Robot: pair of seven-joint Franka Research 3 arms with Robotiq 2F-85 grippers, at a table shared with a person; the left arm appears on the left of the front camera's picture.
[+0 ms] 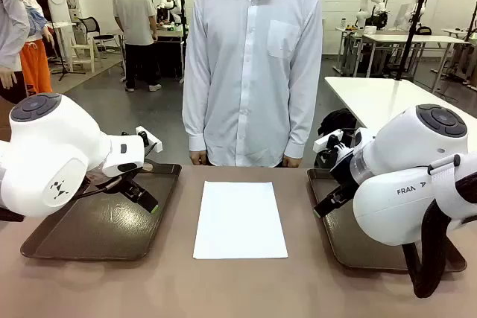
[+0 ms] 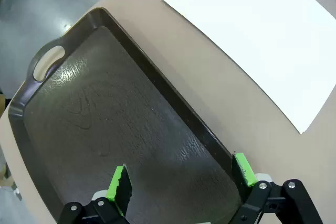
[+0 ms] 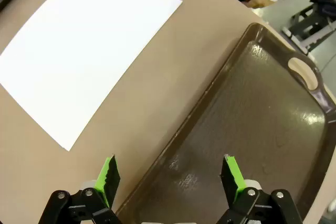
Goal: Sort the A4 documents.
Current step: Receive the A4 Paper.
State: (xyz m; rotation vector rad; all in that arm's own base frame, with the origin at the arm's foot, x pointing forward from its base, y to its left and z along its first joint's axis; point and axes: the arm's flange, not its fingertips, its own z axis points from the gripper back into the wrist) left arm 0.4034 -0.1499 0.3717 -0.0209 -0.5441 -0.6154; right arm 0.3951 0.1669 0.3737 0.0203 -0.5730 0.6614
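A white A4 document point(image 1: 240, 219) lies flat on the brown table between two dark brown trays; it also shows as a white sheet point(image 2: 262, 35) in the left wrist view and as a white sheet point(image 3: 84, 51) in the right wrist view. My left gripper point(image 2: 181, 177) hangs open over the left tray point(image 2: 105, 124), nothing between its green pads. Over the inner edge of the right tray point(image 3: 257, 124) my right gripper point(image 3: 170, 174) stands open and holds nothing. In the front view the left gripper point(image 1: 145, 199) hovers above the left tray point(image 1: 82, 240).
A person in a white shirt point(image 1: 253, 65) stands at the far side of the table, hands point(image 1: 198, 158) at the table edge. The right tray point(image 1: 339, 247) sits partly behind my right arm. Bare tabletop point(image 1: 223, 288) lies in front of the sheet.
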